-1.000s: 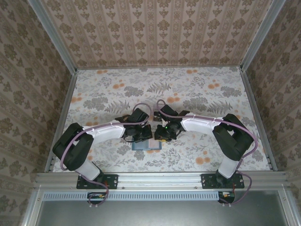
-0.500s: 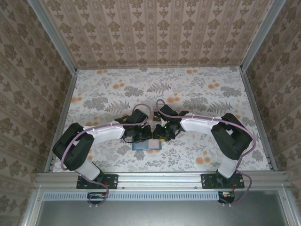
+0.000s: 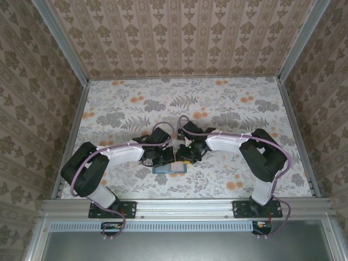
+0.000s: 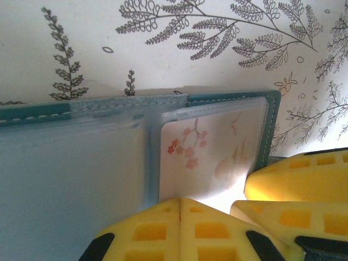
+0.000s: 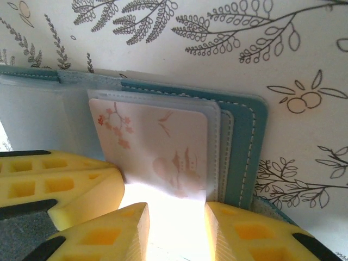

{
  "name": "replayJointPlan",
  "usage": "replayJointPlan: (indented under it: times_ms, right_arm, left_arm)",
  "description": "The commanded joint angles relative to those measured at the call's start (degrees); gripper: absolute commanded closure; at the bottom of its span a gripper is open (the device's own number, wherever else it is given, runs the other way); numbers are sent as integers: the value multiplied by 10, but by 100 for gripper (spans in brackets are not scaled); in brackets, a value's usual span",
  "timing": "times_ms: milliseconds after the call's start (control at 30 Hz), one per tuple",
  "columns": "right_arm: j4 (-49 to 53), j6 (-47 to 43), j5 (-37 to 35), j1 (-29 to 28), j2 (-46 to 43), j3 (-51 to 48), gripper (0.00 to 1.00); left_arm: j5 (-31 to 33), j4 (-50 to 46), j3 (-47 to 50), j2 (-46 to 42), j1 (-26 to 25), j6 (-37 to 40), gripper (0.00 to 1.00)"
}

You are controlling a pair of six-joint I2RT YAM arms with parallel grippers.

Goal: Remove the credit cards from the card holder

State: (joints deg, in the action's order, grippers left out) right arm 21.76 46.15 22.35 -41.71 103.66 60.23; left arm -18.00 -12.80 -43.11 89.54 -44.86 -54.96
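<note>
The card holder [image 3: 169, 168], a teal wallet, lies open on the table near the front edge, between both arms. In the left wrist view its grey-blue inside [image 4: 65, 179] and teal rim [image 4: 270, 130] show. A pale pinkish credit card [image 5: 157, 144] with a blossom print sits in its right-hand pocket under a clear sleeve. My left gripper [image 4: 180, 200] is shut, its tips resting at the card's [image 4: 209, 152] near left corner. My right gripper [image 5: 176, 209] is open just right of it, its fingers either side of the card's near edge. From above, the left gripper [image 3: 165, 156] and right gripper [image 3: 184, 156] almost touch over the holder.
The floral-print table [image 3: 228, 103] stretches out behind and to both sides of the holder. Patterned walls [image 3: 32, 109] and metal rails close it in on the left, right and back. The front rail [image 3: 185, 205] runs right under the arm bases.
My right gripper has slid a little left over the holder and its jaws have widened. The left gripper has drawn slightly nearer and stayed shut.
</note>
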Motion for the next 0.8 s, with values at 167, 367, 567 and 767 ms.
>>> replayJointPlan:
  times_ms: [167,367,567,767]
  right_arm:
    - [61,-28,-54,1,18,19,61]
    - [72,-33,-59,1,12,20,55]
    - [86,-41,-74,1,6,23,54]
    - [127,-54,-104,1,-4,36,54]
  left_arm:
    - [26,-42,7,-8,2,18,100]
    - [35,-60,2,2,0,27,100]
    - [52,-82,-6,-10,-8,27,100]
    - [51,-80,-12,-43,-10,14,93]
